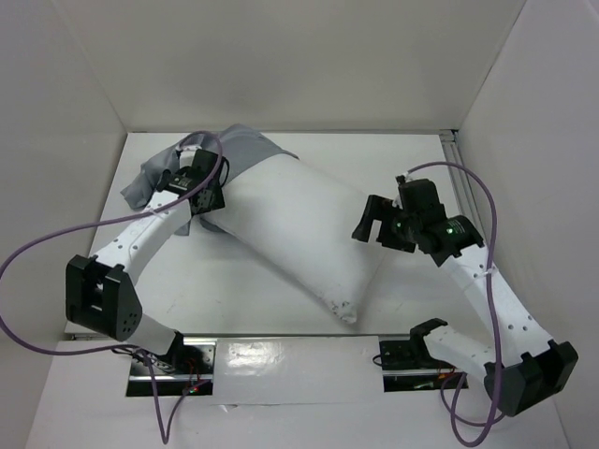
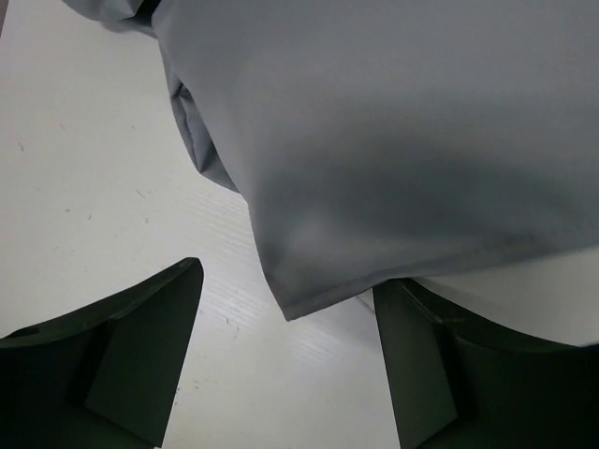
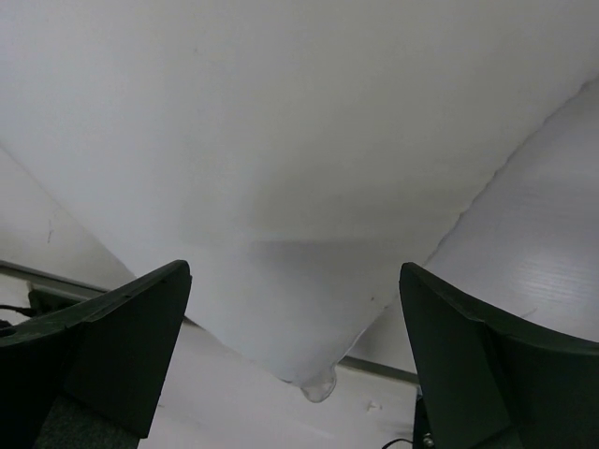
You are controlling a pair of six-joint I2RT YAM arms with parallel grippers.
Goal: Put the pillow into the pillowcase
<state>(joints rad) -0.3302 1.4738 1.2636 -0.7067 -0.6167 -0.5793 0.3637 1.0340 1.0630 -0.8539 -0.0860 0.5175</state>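
The pillow point(image 1: 299, 234) is a plump white cushion lying diagonally across the table, its near corner by the front edge. The grey pillowcase point(image 1: 229, 150) lies crumpled at the back left, against the pillow's far end. My left gripper point(image 1: 208, 192) sits at that end. In the left wrist view a corner of the pillowcase point(image 2: 393, 140) hangs between the open left gripper point(image 2: 285, 365) without touching either finger, and a white strip of the pillow point(image 2: 533, 295) shows beneath it. My right gripper point(image 1: 374, 227) is open beside the pillow's right side; the pillow point(image 3: 281, 140) fills its view, one corner pointing down between the right gripper point(image 3: 295, 365).
White walls close in the table on the left, back and right. A metal strip with tape point(image 1: 290, 360) runs along the front edge between the arm bases. Purple cables point(image 1: 37, 248) loop beside both arms. A rail point(image 1: 456, 140) stands at the back right corner.
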